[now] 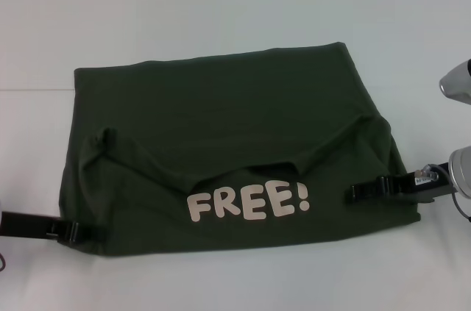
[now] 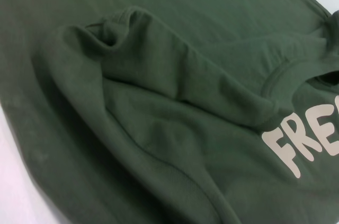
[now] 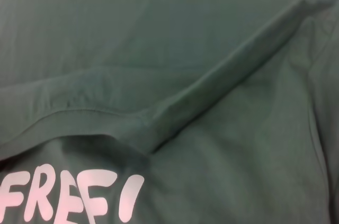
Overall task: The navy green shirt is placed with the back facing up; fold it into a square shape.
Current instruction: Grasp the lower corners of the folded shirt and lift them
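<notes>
On the white table (image 1: 221, 2), the left gripper (image 1: 70, 232) sits at the near left corner of the navy green shirt (image 1: 221, 105); its dark fingers lie against the cloth edge, but I cannot tell if the jaws are closed on it. The shirt lies flat in the middle of the table, already folded over once, so the neckline and the pale "FREE!" lettering (image 1: 248, 202) face up on the near half. It looks soft, light and limp — it will sag and wrinkle when lifted, so I judge the corners and the folded edges are the best places to hold. The right gripper (image 1: 366, 191) rests over the near right edge — its jaw state I cannot tell either.
</notes>
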Robot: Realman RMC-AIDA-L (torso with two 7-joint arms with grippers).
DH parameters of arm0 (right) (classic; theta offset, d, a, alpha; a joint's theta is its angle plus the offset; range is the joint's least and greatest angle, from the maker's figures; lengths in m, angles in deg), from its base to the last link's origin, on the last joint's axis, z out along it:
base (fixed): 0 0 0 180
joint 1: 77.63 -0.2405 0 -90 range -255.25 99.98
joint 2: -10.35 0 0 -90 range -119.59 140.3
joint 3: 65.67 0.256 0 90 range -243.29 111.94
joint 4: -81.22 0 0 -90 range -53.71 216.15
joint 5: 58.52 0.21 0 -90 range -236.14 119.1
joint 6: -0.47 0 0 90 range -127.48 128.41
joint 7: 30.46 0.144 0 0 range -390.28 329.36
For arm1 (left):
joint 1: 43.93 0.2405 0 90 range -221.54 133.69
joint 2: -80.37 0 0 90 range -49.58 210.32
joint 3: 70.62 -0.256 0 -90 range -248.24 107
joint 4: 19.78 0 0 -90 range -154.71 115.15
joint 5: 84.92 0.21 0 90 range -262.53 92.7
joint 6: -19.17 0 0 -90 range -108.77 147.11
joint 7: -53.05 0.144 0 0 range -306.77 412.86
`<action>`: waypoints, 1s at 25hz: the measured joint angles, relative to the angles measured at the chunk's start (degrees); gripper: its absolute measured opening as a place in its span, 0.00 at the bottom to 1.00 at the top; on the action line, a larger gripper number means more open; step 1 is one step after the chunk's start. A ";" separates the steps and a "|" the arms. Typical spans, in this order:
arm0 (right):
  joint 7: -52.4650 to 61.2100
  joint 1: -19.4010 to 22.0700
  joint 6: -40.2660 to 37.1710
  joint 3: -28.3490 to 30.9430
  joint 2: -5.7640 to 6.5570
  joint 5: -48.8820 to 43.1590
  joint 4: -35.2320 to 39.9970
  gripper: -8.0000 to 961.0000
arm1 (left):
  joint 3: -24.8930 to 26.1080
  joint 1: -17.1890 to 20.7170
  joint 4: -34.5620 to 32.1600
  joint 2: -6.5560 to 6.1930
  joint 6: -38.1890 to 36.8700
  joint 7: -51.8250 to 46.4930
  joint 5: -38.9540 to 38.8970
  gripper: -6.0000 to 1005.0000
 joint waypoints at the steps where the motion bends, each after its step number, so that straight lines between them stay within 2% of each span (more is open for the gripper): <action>1: 0.01 -0.01 0.02 0.00 -0.01 0.00 0.03 0.86 | 0.00 -0.01 -0.01 -0.01 0.00 -0.03 0.00 0.04; 8: -0.68 0.30 0.34 -2.00 -0.13 -0.44 0.82 0.85 | 0.00 0.00 0.07 -0.01 0.01 -0.10 0.00 0.04; 19: -0.73 0.57 0.72 -1.95 -0.20 -0.22 0.89 0.61 | 0.45 -0.09 -0.02 0.05 0.01 -0.11 0.00 0.04; 25: -0.79 0.62 0.53 -2.11 -0.03 -0.19 0.89 0.31 | 0.44 -0.28 0.10 0.01 -0.01 -0.13 0.00 0.04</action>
